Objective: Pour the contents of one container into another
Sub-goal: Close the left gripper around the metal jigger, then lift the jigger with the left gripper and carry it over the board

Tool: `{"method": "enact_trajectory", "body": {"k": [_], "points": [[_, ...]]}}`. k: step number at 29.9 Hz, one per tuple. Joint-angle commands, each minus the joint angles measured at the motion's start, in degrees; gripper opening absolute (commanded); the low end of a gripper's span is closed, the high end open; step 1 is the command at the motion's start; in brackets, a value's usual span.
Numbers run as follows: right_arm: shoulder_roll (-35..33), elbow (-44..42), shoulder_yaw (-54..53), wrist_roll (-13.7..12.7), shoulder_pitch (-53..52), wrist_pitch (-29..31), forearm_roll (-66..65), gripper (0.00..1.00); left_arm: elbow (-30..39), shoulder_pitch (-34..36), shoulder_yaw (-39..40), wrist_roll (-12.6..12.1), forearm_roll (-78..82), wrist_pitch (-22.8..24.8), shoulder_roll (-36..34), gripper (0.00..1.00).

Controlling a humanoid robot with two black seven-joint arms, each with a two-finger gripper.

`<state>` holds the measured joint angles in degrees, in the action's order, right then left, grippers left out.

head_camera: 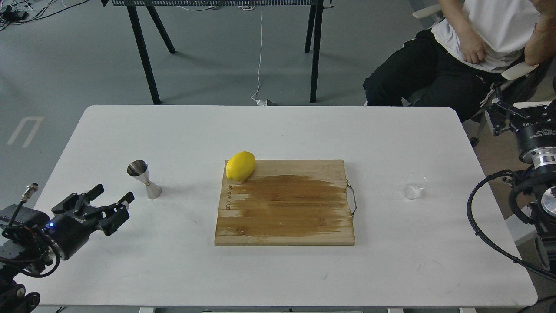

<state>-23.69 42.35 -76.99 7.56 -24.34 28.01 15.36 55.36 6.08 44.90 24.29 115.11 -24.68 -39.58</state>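
The steel jigger (143, 179) stands upright on the white table (278, 130), left of the cutting board. Far across the table, right of the board, sits the clear glass cup (413, 186), nearly see-through; whatever it holds does not show. My left gripper (116, 193) hovers low over the table's front left, just below and left of the jigger, open with nothing between its fingers. My right gripper (496, 116) hangs beyond the table's right edge, well above and right of the cup; it is dark and its fingers cannot be told apart.
A wooden cutting board (284, 202) with a dark wet patch lies mid-table, a yellow lemon (240, 166) on its back left corner. A seated person (456, 56) is behind the table's far right corner. Black stand legs (143, 52) rise behind the table.
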Motion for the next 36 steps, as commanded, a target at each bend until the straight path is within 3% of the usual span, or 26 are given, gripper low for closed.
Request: {"method": "enact_trajectory", "body": {"k": [1, 4, 10, 18, 22, 24, 29, 31, 36], "points": [[-0.2, -0.2, 0.0, 0.0, -0.4, 0.0, -0.1, 1.00, -6.1, 2.0, -0.2, -0.3, 6.4, -2.6, 4.3, 0.89], [-0.3, -0.3, 0.2, 0.0, -0.8, 0.0, -0.1, 1.00, -8.2, 4.3, -0.3, -0.5, 6.9, -2.4, 6.2, 0.89], [-0.2, -0.2, 0.2, 0.0, -0.8, 0.0, -0.1, 1.00, -18.9, 10.5, -4.2, -0.2, 6.4, -2.8, 12.0, 0.85], [-0.2, 0.0, 0.3, 0.0, -1.5, 0.0, -0.2, 1.00, -23.2, 12.5, -3.9, -0.6, 6.1, -3.3, 16.2, 0.77], [-0.3, 0.4, 0.3, 0.0, -1.3, 0.0, -0.1, 1.00, -25.5, 14.2, -4.1, -0.3, 6.0, -3.3, 17.4, 0.69], [-0.8, 0.4, 0.2, 0.0, -1.3, 0.0, -0.2, 1.00, -25.6, 14.4, -4.3, -0.2, 6.1, -3.3, 17.4, 0.56], [-1.8, 0.3, 0.0, 0.0, -1.4, 0.0, -0.1, 1.00, -25.8, 15.1, -4.3, -0.2, 6.1, -3.3, 17.3, 0.45], [-1.8, 0.3, 0.0, 0.0, -1.4, 0.0, -0.1, 1.00, -26.2, 15.2, -4.3, -0.3, 6.1, -3.3, 17.3, 0.32], [-1.8, 0.3, 0.1, 0.0, -1.4, 0.0, -0.2, 1.00, -26.3, 15.2, -4.3, -0.5, 6.1, -3.3, 17.4, 0.21]]}}
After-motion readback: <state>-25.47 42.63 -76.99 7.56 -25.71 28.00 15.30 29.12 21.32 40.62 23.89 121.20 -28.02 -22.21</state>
